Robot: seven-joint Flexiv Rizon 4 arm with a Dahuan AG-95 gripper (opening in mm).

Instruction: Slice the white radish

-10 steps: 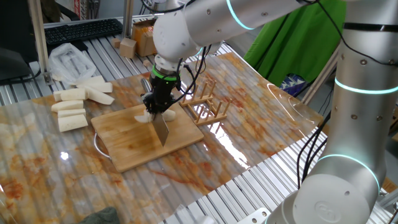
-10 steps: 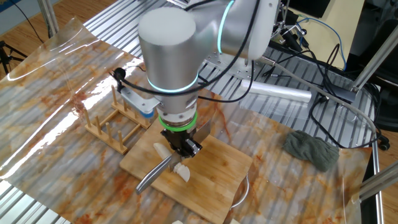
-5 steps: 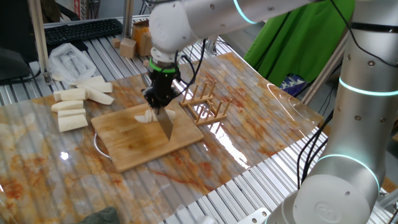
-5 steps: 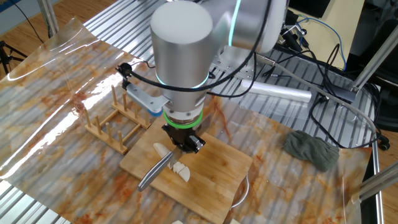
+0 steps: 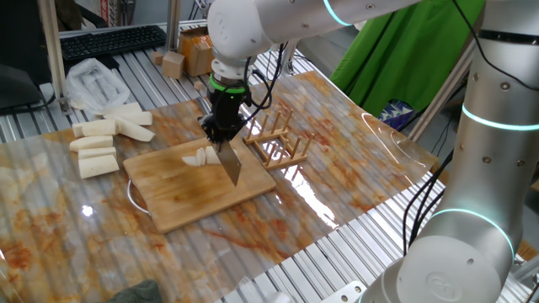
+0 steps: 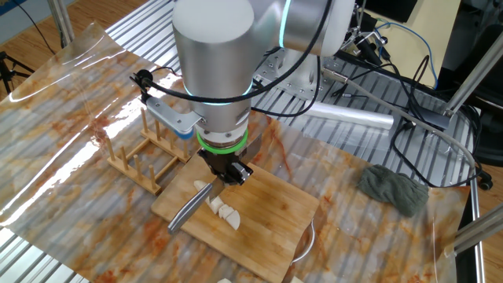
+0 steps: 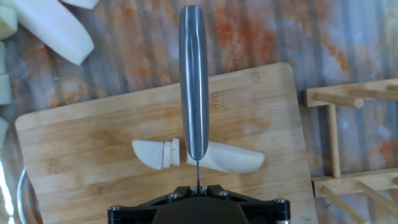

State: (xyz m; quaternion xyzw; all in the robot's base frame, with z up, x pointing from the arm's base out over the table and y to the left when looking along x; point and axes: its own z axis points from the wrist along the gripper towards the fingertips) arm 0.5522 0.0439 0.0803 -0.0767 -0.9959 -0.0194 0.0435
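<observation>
The white radish [image 7: 227,160] lies on the bamboo cutting board [image 7: 81,162], with thin slices [image 7: 155,154] cut off at its left end. My gripper [image 7: 198,186] is shut on a knife [image 7: 194,81], whose blade stands edge-down above the radish, just right of the cut slices. In one fixed view the gripper [image 5: 223,130] hangs over the radish [image 5: 200,156] with the knife [image 5: 231,164] pointing down toward the board [image 5: 194,198]. In the other fixed view the gripper [image 6: 226,174] holds the knife [image 6: 187,212] beside the slices [image 6: 224,212].
A wooden rack [image 5: 282,143] stands right beside the board's far side. Longer radish sticks [image 5: 101,139] and a plastic bag [image 5: 93,80] lie to the left. A grey cloth [image 6: 393,189] sits on the mat. Wooden blocks [image 5: 174,63] and a keyboard [image 5: 109,38] are at the back.
The gripper with the knife has shifted along the radish toward the rack side and come up a little. The cut slices stay where they fell on the board.
</observation>
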